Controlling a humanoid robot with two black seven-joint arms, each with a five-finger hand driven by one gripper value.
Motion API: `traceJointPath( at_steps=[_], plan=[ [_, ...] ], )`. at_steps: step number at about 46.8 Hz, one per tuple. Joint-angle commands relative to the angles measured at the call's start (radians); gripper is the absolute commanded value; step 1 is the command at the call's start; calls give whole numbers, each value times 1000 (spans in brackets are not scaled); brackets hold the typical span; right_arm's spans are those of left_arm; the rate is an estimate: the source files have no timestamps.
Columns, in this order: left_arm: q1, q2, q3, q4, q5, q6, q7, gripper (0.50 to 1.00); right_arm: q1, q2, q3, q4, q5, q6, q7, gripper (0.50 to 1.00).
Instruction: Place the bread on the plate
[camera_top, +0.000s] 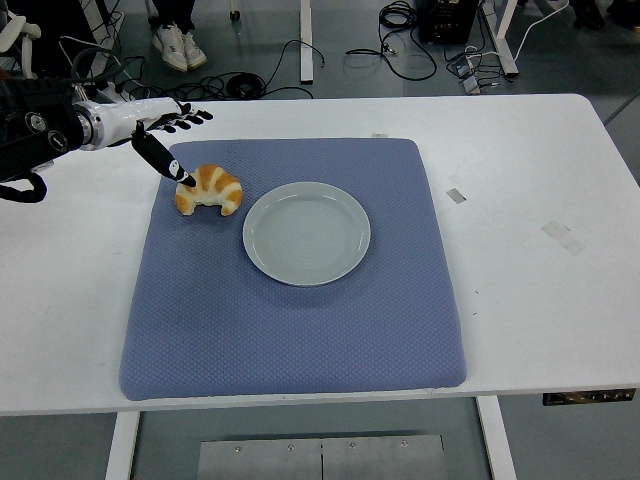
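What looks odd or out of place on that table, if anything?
Nothing is spilled or broken. The bread lies on the blue mat just left of the plate, which holds nothing. The left robot hand has one finger at the bread's upper left edge. Small bits of tape dot the white table.

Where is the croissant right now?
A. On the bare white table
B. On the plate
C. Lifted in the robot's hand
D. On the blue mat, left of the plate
D. The croissant lies on the blue mat just left of the empty plate; the left hand only reaches its upper-left end.
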Motion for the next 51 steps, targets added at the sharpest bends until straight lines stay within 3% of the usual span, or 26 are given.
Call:
traceJointPath(
  at_steps=[1, 12, 34, 51],
  plan=[
    [-1, 0, 1, -2, 29, 4, 0, 984, 0, 0, 0, 0, 1, 0, 0, 1000],
    [-2, 0, 8, -2, 102, 2, 0, 984, 0, 0, 0, 0, 1, 0, 0, 1000],
    [11, -32, 51, 3, 92, 4, 2, 984, 0, 0, 0, 0, 0, 0, 0, 1000],
    [31, -88, 51, 29, 89, 41, 5, 983, 0, 0, 0, 0, 1, 0, 0, 1000]
  ],
)
